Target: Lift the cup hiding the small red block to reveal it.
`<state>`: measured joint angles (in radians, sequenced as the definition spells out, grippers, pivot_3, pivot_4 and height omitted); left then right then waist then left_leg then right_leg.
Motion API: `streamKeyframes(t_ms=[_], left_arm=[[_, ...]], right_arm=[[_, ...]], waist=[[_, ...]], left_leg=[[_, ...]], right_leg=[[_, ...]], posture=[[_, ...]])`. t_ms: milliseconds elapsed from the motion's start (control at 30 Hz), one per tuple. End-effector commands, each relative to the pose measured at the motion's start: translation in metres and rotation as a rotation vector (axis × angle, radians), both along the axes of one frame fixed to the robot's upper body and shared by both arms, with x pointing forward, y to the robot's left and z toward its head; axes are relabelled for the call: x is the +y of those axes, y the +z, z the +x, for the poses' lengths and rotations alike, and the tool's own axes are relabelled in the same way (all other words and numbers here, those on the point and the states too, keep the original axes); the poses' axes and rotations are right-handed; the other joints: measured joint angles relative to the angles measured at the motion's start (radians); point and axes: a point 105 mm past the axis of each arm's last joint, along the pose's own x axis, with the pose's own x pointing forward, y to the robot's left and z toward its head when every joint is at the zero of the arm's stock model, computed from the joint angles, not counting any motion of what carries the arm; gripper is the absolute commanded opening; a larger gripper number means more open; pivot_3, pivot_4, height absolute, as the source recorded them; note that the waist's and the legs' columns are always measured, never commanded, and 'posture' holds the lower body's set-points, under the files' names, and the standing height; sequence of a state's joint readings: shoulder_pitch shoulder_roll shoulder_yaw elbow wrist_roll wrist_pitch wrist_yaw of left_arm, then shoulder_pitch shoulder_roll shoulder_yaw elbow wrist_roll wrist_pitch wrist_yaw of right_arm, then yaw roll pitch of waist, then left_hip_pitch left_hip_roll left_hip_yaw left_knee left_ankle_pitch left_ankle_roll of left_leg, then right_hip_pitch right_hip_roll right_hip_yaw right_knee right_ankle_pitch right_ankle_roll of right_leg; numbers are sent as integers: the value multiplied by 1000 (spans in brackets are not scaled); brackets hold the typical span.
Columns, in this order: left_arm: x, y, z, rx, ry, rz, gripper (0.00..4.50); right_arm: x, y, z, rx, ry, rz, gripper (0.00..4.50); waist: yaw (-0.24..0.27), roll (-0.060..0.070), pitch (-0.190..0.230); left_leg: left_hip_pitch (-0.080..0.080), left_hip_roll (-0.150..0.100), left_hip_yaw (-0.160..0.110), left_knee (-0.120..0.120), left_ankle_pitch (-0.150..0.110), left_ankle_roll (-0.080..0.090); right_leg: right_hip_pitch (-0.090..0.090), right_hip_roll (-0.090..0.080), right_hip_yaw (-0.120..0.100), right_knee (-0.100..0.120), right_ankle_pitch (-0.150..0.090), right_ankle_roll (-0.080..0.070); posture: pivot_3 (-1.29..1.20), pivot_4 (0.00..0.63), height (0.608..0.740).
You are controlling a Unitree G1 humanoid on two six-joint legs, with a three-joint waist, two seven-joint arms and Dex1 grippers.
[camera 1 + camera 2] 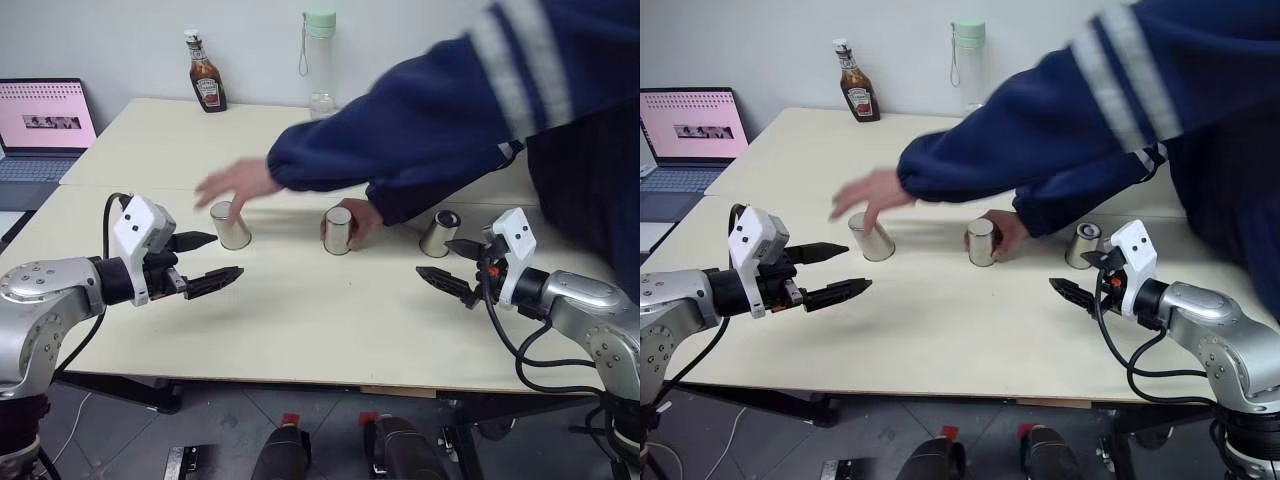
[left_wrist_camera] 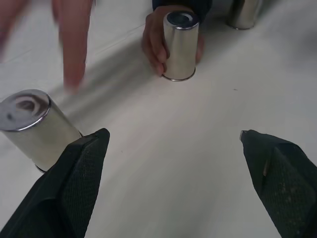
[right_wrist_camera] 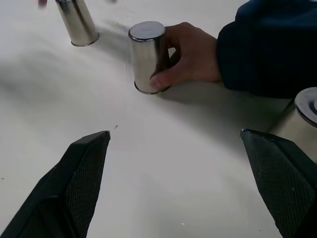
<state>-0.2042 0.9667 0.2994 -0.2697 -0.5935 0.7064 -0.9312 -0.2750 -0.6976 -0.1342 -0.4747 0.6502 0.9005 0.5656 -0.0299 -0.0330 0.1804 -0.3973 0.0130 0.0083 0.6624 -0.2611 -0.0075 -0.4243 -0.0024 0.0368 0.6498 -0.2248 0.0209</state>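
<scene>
pale wooden table [image 1: 300,330] runs back to a plain white wall, with three steel cups upside down in a row across its middle. taking the table as a clock face seen from the robot's head, the left cup [image 1: 231,225] stands at about 10 o'clock, the middle cup [image 1: 338,230] near 12, the right cup [image 1: 439,233] at about 2. a person in a dark blue sleeve [image 1: 420,130] with pale stripes leans in from 2 o'clock, arms crossed over the row: one hand [image 1: 362,222] wraps the middle cup from behind, the other hand [image 1: 235,184] is blurred just above the left cup. the sleeve hides much of the far table. the small red block cannot be seen, so which cup covers it cannot be told.

far back at 11 o'clock stands a ketchup bottle [image 1: 206,72], its label too small to read; near 12, a clear bottle with a green cap [image 1: 319,62]. an open laptop [image 1: 40,125] with a pink screen is cut off at 9 o'clock.

left gripper [image 1: 208,260] hangs beside the left cup, fingers wide, holding nothing. right gripper [image 1: 448,261] hangs just in front of the right cup, fingers also wide and empty.
</scene>
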Motion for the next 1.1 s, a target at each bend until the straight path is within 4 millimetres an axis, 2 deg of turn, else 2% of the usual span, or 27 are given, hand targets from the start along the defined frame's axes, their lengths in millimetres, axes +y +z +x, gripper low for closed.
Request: streamKeyframes(t_ms=[33, 633, 733, 833, 967, 1100], left_arm=[[-1, 9, 0, -42, -14, 30, 4500], [2, 11, -1, -42, -11, 47, 4500], [8, 13, -3, -45, 20, 51, 4500], [24, 15, -6, -57, 90, 55, 4500], [43, 16, -6, -84, 202, 26, 4500], [42, 12, -5, -95, 234, -12, 4500]], right_arm=[[1, 13, -1, -57, 5, 4, 4474], [5, 16, -1, -64, 13, 20, 4474], [6, 15, -2, -59, 25, 20, 4474], [9, 17, -7, -52, 57, 27, 4474], [26, 20, -22, -35, 169, 43, 4474], [51, 27, -39, -30, 321, 34, 4474]], waist=[[0, 0, 0], [0, 0, 0], [0, 0, 0], [-2, 0, 0], [-1, 0, 0], [-1, 0, 0]], left_leg=[[0, 0, 0, 0, 0, 0], [0, 0, 0, 0, 0, 0], [0, 0, 0, 0, 0, 0], [0, 0, 0, 0, 0, 0], [0, 1, -1, 0, 0, 0], [0, 1, -1, 0, 0, 0]], right_leg=[[0, 0, 0, 0, 0, 0], [0, 0, 0, 0, 0, 0], [0, 0, 0, 0, 0, 0], [0, 0, 0, 0, 0, 0], [0, 0, -1, 0, 0, 0], [0, 0, -1, 0, 0, 0]], posture=[[0, 150, 740], [0, 150, 740], [0, 150, 740], [0, 150, 740], [0, 150, 740], [0, 150, 740]])
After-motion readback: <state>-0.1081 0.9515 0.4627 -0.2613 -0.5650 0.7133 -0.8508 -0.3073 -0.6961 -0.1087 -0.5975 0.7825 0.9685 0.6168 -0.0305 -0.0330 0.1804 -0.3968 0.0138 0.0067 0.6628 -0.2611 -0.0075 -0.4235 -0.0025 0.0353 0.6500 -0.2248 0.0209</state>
